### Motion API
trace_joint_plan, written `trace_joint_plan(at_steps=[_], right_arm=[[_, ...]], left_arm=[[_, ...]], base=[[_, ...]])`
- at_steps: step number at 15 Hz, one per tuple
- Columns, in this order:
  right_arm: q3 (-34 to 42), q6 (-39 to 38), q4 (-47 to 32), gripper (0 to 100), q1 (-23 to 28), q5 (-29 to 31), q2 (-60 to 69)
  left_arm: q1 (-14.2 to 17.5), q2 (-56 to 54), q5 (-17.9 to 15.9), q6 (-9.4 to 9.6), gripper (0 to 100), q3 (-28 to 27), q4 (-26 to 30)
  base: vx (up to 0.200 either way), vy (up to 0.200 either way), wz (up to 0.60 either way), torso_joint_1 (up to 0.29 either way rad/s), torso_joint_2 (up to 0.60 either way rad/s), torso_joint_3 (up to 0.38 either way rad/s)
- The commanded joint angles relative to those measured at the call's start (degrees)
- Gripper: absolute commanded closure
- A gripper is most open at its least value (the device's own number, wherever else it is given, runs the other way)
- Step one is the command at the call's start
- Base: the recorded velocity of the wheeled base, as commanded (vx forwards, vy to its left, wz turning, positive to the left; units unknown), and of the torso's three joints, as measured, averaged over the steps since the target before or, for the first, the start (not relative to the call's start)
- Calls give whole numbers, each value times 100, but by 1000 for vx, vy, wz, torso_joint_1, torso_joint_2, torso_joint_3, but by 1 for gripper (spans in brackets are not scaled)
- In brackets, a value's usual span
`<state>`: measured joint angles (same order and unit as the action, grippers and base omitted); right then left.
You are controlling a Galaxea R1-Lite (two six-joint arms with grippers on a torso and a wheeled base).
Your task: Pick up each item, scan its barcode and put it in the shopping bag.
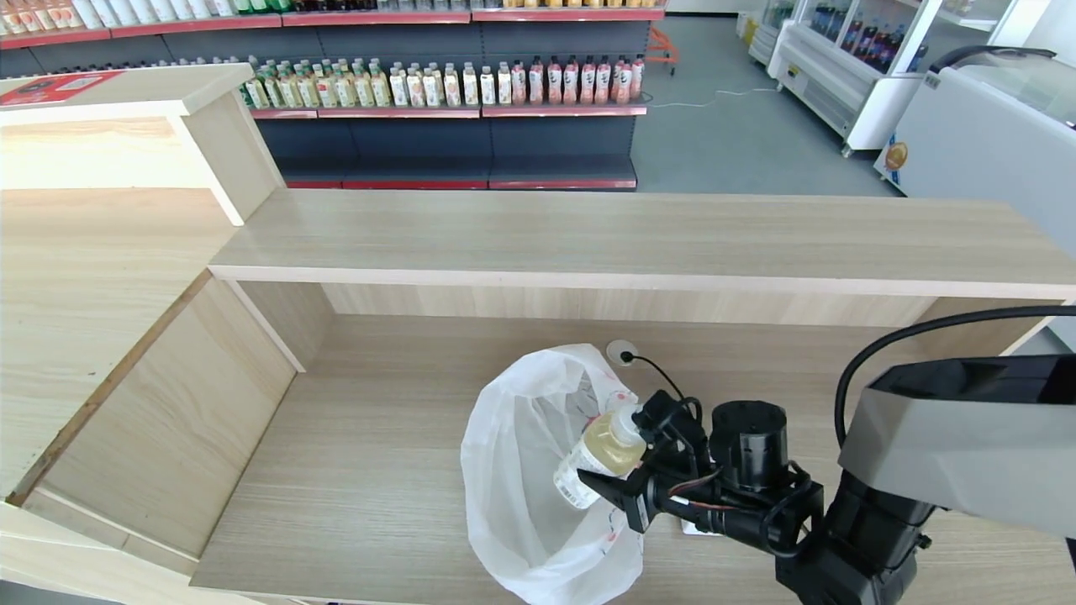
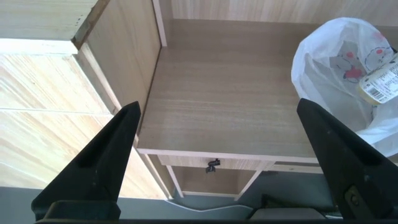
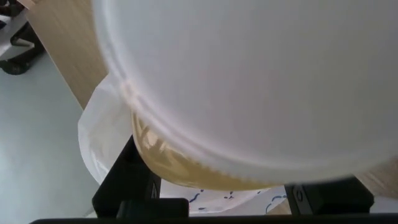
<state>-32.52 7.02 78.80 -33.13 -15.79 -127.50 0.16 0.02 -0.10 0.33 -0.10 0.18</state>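
Wood-grain laminate, pale and matte, covers the checkout counter (image 1: 378,470): a flat lower desk boxed in by side panels, with a long raised ledge (image 1: 639,235) across the middle of the head view. At upper centre, a shelf rack (image 1: 445,109) with red edge strips carries a row of small bottles. The left gripper (image 2: 217,109) has its two dark, wedge-shaped fingers (image 2: 93,168) spread wide with nothing between them, above the desk's bare surface. At lower centre of the head view the shopping bag (image 1: 513,470) stands on the desk, thin, crinkled, translucent white plastic with its mouth gaping open. A plastic bottle (image 1: 601,454) of yellowish drink, round-shouldered with a white ribbed cap and a white printed label, is tilted over the bag's right rim, label end down inside the mouth. The right gripper (image 1: 622,449), black and angular, pinches the bottle near its shoulder. Its arm (image 1: 841,521) runs in low from the lower right, wrist turned leftward toward the bag. White glass-fronted chillers (image 1: 841,76) stand at upper right.
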Motion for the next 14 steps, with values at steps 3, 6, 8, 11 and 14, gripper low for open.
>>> trace_joint_plan(at_steps=[3, 6, 8, 11, 14], right_arm=[[185, 396, 1120, 100, 0, -3, -987], [255, 695, 1120, 100, 0, -3, -1189], [220, 766, 1120, 0, 9, -3, -1242], [194, 651, 1120, 0, 0, -21, -1110], [203, -140, 1120, 0, 0, -12, -644]], left_arm=[[2, -2, 1, 2, 0, 1, -1], [2, -2, 1, 2, 0, 1, -1], [2, -2, 1, 11, 0, 1, -1], [2, -2, 1, 11, 0, 1, -1], [2, -2, 1, 11, 0, 1, -1]], base=[[0, 0, 0, 0, 0, 0], [0, 0, 0, 0, 0, 0], [0, 0, 0, 0, 0, 0], [0, 0, 0, 0, 0, 0], [0, 0, 0, 0, 0, 0]])
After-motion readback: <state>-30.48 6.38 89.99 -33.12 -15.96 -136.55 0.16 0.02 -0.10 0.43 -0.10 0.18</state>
